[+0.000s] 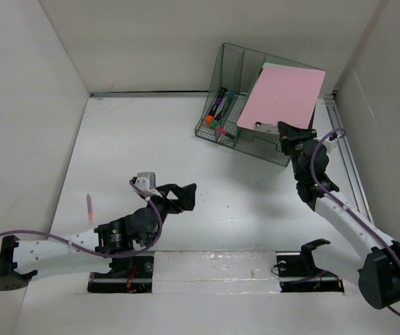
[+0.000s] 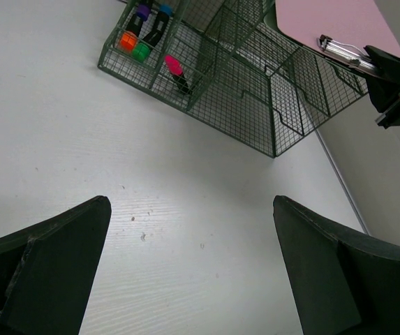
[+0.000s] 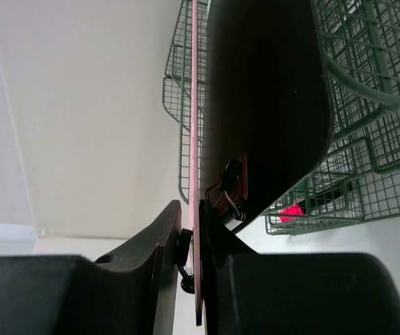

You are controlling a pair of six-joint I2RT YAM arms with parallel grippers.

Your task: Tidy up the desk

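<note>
White panel walls box in the large flat matte white desk (image 1: 241,209), which spreads beneath both arms. Over it the right gripper (image 1: 288,137) is clamped on the clip end of a pink rectangular clipboard (image 1: 283,94). The board's long axis runs away toward the far right corner, leaning over the dark green wire-mesh organizer (image 1: 238,66) there. The left gripper (image 1: 187,196) hangs spread wide above mid-desk, holding nothing. A thin pink pen (image 1: 89,207) lies by the left edge, pointing near-to-far. It is closer to the left arm, so probably that arm's pick.

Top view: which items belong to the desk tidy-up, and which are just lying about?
Job: desk, pink clipboard clamped in right gripper, wire organizer, loose pink pen.
Just there: markers already in organizer, left gripper open and empty.
</note>
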